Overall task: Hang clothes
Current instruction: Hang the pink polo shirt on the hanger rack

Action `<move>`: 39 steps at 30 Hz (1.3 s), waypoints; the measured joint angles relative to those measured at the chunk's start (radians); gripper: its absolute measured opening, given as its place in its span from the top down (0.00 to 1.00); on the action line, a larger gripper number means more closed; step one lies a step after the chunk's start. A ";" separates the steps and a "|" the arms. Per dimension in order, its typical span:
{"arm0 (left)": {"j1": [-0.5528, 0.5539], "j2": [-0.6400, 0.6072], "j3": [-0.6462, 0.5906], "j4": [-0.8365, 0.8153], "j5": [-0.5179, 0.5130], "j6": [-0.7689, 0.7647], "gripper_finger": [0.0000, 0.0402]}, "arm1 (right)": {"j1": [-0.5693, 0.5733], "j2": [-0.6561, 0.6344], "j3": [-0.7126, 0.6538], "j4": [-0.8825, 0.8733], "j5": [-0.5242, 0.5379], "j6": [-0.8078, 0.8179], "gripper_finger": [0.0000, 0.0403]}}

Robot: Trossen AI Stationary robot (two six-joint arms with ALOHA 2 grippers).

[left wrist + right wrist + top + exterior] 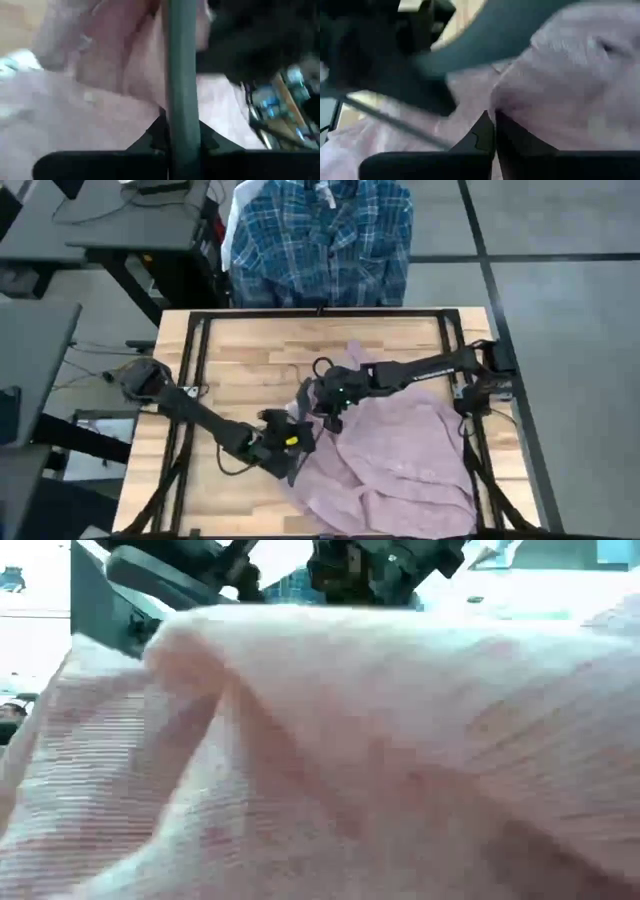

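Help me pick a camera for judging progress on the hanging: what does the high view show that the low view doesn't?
Only the high view shows the wooden table, the plaid shirt already hanging beyond its far edge, and both arms in full, with the left gripper and right gripper meeting at the pink shirt's left edge. Only the low view shows the cloth's ribbed weave and folds up close; cloth fills nearly its whole frame. Both show the pink shirt and dark gripper parts above it.
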 joint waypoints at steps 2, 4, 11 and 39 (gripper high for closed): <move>0.015 0.012 0.000 0.011 0.005 -0.004 0.97 | 0.000 0.001 -0.001 -0.002 0.000 -0.004 1.00; 0.028 0.013 0.000 0.008 0.004 -0.009 0.97 | 0.001 0.001 -0.001 -0.023 0.000 -0.004 1.00; 0.054 0.013 0.000 0.010 0.030 0.027 0.95 | -0.007 0.001 -0.001 -0.052 0.001 -0.017 1.00; 0.233 -0.198 0.000 -0.277 0.626 0.618 0.59 | -0.247 -0.199 0.000 -0.272 -0.075 -0.111 0.50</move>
